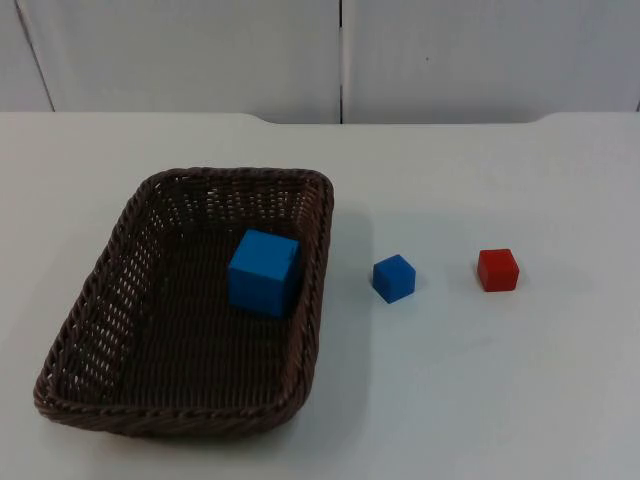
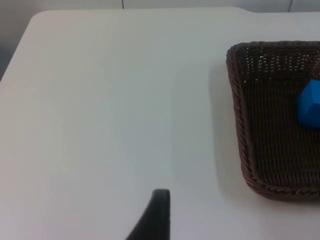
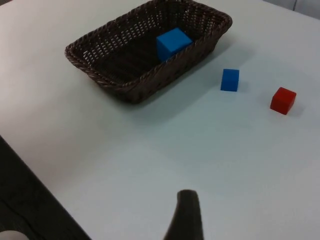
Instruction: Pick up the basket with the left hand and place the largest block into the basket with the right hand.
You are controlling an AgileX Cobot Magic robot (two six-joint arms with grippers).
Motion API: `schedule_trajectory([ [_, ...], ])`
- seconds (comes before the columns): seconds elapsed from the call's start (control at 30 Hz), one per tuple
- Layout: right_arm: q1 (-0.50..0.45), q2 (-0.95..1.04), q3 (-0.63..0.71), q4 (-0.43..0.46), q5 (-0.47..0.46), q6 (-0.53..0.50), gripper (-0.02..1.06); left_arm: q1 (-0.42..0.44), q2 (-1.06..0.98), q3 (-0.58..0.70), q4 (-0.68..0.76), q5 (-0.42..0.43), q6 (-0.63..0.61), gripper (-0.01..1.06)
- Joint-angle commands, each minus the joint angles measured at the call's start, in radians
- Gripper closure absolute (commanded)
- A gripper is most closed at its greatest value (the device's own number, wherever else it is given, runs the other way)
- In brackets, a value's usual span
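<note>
Sitting on the white table (image 1: 480,400) w/ nothing touching it, the brown wicker basket (image 1: 95,290) takes the left half of the scene, and the largest block (image 1: 263,272), a blue cube, already lies inside it, against the right wall toward the far end. A small blue block (image 1: 394,277) sits just right of the basket, apart from the rim; a small red block (image 1: 498,269) sits further right, well apart from both.

Left gripper: one black fingertip (image 2: 156,215) hangs over bare table to the left of the basket's near-left corner, holding nothing; can't tell if it's spread or closed. Right gripper: one fingertip (image 3: 185,215) over bare table, well back from the basket and both small blocks, also carrying nothing; spread or closed, can't tell.

Judging from the layout, the block placement looks done, so the task reads as finished or nearly so, w/ both arms waiting clear. If the left arm still has to lift the basket, best approach imo: pinch the left rim mid-way along its length, grip the woven edge firmly, lift level so the cube doesn't slide.

No brands, labels or writing readable on the basket, blocks or table.
</note>
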Motion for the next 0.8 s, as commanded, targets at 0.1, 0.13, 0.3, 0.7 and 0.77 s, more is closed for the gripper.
schedule_trajectory([
  [0.1, 0.001, -0.003, 0.007, 0.017, -0.014, -0.029, 0.36, 0.001, -0.002, 0.005, -0.006, -0.010, 0.004, 0.04],
  [0.13, 0.001, -0.003, 0.007, 0.017, -0.014, -0.029, 0.29, 0.001, -0.002, 0.005, -0.006, -0.010, 0.004, 0.00],
  [0.3, 0.001, -0.003, 0.007, 0.017, -0.014, -0.029, -0.01, 0.001, -0.002, 0.005, -0.007, -0.010, 0.004, 0.00],
  [0.7, 0.001, -0.003, 0.007, 0.017, -0.014, -0.029, -0.01, 0.001, -0.002, 0.005, -0.007, -0.010, 0.004, 0.00],
  [0.77, 0.001, -0.003, 0.007, 0.017, -0.014, -0.029, -0.01, 0.001, -0.002, 0.005, -0.007, -0.010, 0.004, 0.00],
])
